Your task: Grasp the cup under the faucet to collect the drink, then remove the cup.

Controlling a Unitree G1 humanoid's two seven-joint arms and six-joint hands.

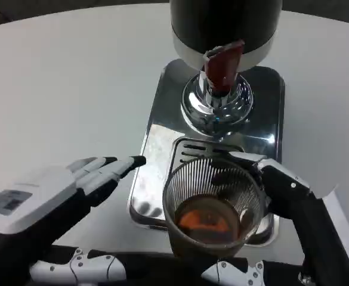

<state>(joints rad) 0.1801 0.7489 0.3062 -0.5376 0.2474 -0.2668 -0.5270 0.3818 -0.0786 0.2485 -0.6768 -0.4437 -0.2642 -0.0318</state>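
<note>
The white table (55,77) carried a steel drip tray (162,131) below the black dispenser (225,24) and its red-levered faucet (222,65). The ribbed cup (213,205), holding amber drink, was in the air above the tray's front edge, clasped by the right hand (281,185), seemingly for removal. The left hand (61,185) waited beside it, fingers extended, holding nothing.

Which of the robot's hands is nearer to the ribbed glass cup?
The right hand: it touches the cup on its right side. The left hand lies apart, to the cup's left.
</note>
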